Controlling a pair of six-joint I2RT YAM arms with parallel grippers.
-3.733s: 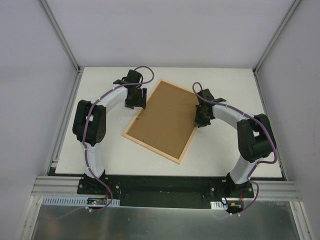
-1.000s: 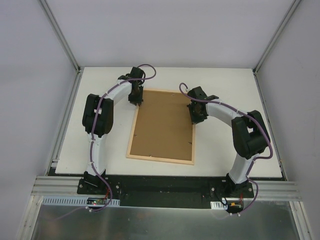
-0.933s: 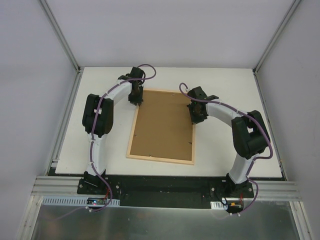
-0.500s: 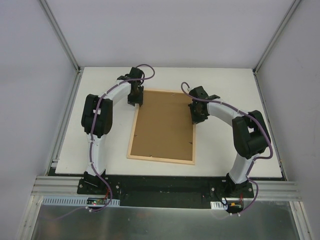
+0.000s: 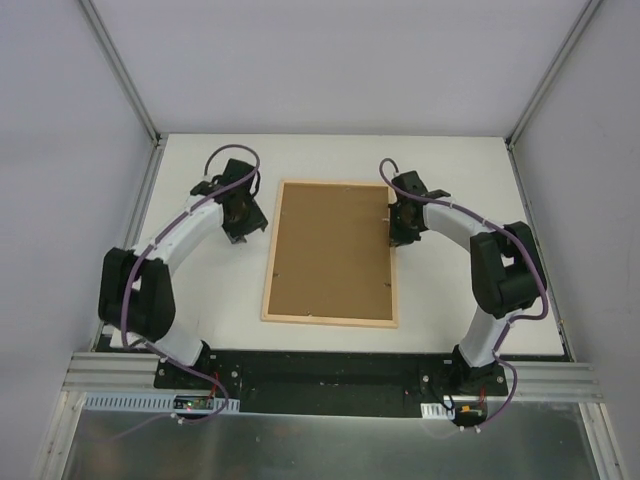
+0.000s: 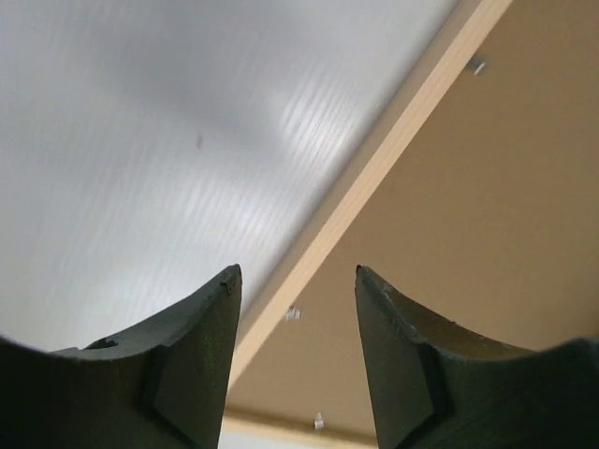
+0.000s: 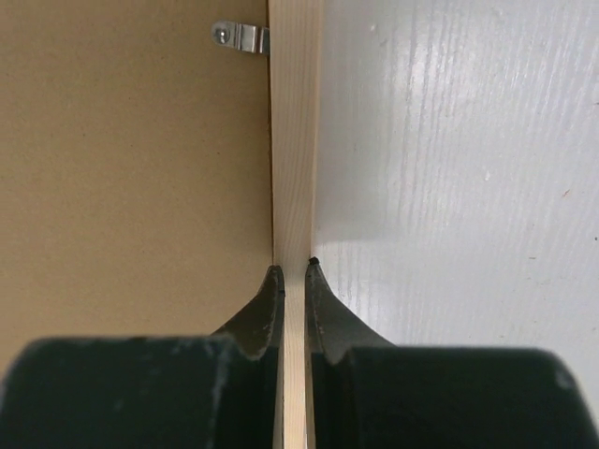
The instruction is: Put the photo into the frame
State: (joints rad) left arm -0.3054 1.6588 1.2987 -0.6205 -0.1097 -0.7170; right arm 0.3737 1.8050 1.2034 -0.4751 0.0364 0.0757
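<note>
Where backing board (image 5: pixel 330 250) fills the frame (image 5: pixel 330 320), clips (image 7: pixel 239 37) overlap it.

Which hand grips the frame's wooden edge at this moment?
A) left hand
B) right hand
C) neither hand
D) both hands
B: the right hand is pinched on the frame along its right wood strip, while the left hand stands open, apart from it.

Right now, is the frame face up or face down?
Face down: the frame lies flat with its brown backing board up, seated inside the wood rim, a metal tab over its edge.
</note>
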